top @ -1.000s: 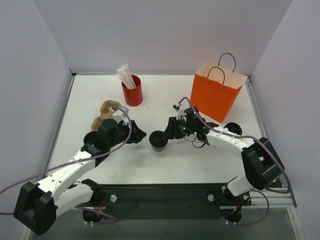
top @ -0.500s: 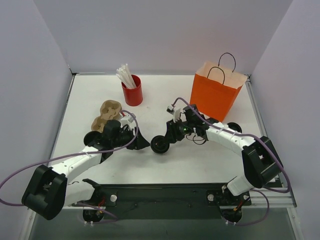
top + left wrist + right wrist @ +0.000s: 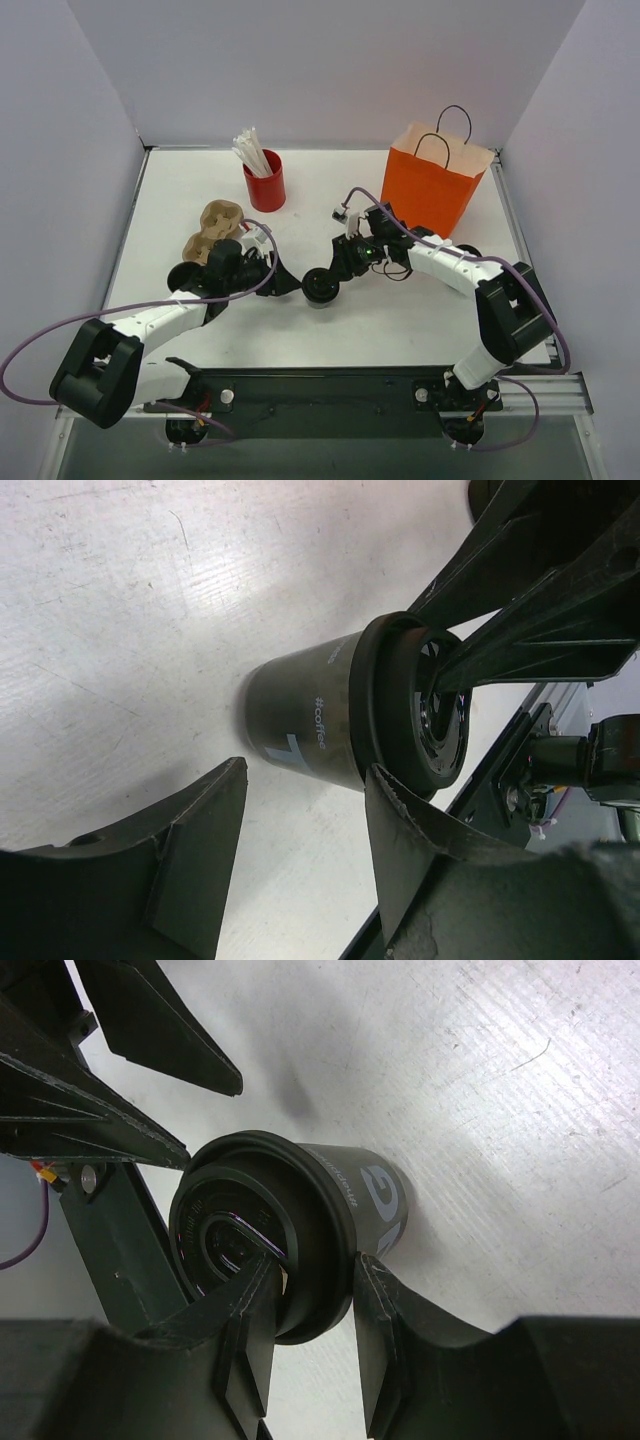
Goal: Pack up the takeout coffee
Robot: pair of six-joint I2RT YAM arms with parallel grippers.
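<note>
One takeout coffee cup (image 3: 320,287), dark paper with a black lid, is at the table's middle. It also shows in the left wrist view (image 3: 310,725) and the right wrist view (image 3: 375,1195). My right gripper (image 3: 336,274) (image 3: 315,1270) is shut on its lid rim, one finger on the lid top and one on the cup wall. My left gripper (image 3: 287,282) (image 3: 307,780) is open just left of the cup, jaws spread at its side, one tip close to the lid. I cannot pick out a second coffee cup.
A brown cardboard cup carrier (image 3: 215,228) lies behind the left arm. A red cup (image 3: 266,188) of white sticks stands at the back. An orange paper bag (image 3: 432,195) stands open at the back right. The walls are close on both sides.
The left gripper has moved down beside the cup. The right gripper has stayed on the cup's lid and shifted it slightly.
</note>
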